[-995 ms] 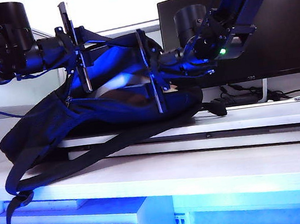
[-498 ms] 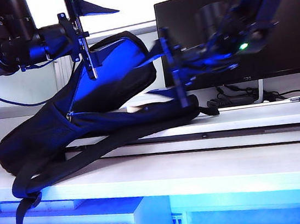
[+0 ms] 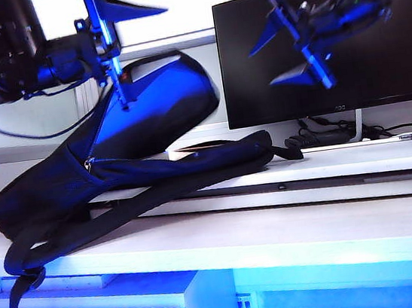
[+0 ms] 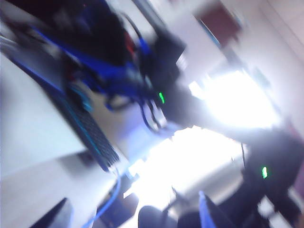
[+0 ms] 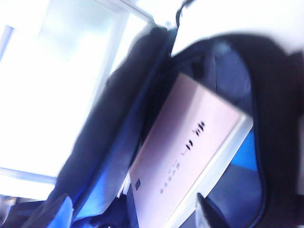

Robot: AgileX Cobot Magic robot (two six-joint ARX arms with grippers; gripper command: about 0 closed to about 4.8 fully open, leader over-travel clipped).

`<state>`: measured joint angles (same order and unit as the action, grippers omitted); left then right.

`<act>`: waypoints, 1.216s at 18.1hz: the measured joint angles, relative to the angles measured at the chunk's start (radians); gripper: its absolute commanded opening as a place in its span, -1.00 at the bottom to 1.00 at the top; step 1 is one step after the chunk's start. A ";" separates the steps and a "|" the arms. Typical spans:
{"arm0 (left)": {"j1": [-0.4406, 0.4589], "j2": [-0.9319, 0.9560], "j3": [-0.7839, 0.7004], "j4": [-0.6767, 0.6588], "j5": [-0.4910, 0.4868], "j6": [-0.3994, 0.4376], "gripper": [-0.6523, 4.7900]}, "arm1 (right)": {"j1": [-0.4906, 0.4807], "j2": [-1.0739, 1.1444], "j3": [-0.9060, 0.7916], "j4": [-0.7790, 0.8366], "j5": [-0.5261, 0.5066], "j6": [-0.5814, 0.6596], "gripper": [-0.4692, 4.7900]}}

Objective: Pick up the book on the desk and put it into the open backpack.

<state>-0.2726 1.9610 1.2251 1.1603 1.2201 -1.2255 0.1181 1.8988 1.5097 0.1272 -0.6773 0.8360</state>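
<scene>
Book (image 5: 187, 154) lies inside open backpack (image 3: 150, 131); both end effectors open

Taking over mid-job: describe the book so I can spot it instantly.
Find the large dark navy fabric backpack lying on the white desk. Inside its open zip mouth, against bright blue lining, lies the thick pale pink paperback book, the only light, rigid thing there.

The white desk (image 3: 293, 237) bears the dark backpack (image 3: 117, 173) and a monitor (image 3: 329, 47).
</scene>
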 measured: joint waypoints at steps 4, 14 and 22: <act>0.001 -0.002 0.003 0.005 0.029 0.006 0.54 | -0.045 -0.047 0.000 -0.019 0.000 -0.025 0.41; 0.140 -0.225 0.095 -0.111 -0.089 0.301 0.48 | -0.128 -0.299 0.000 -0.354 0.232 -0.451 0.28; 0.417 -0.638 0.094 -1.075 -0.480 1.076 0.47 | -0.142 -0.621 -0.056 -0.535 0.460 -0.748 0.20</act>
<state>0.1440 1.3228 1.3193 0.0849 0.7406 -0.1497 -0.0235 1.2774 1.4536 -0.4080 -0.2176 0.0875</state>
